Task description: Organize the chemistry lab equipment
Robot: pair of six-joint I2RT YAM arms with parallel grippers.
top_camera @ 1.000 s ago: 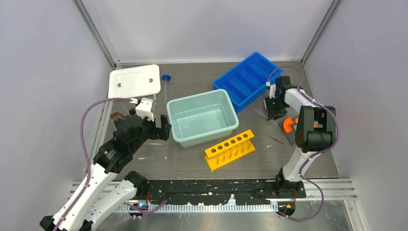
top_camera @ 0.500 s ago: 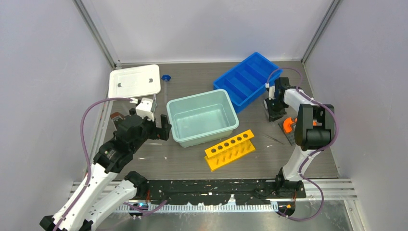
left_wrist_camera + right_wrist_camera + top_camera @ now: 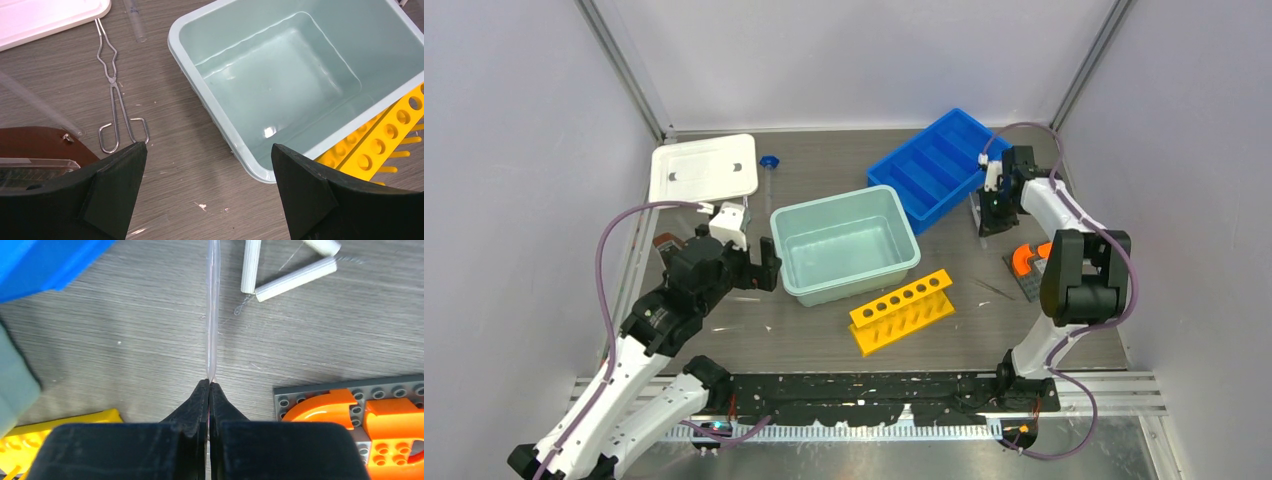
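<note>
My left gripper (image 3: 207,147) hangs with its fingers spread wide, arm bent forward. My right gripper (image 3: 209,385), arm stretched far out, pinches the end of a clear tube (image 3: 213,315).

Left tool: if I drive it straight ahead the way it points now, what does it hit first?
The open left tool would likely meet the teal tub first; the finger nearer the tub may clip its rim.

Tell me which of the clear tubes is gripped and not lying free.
The slim tube pinched between the right fingers, by the blue tray. The two others lie loose near the tongs.
</note>
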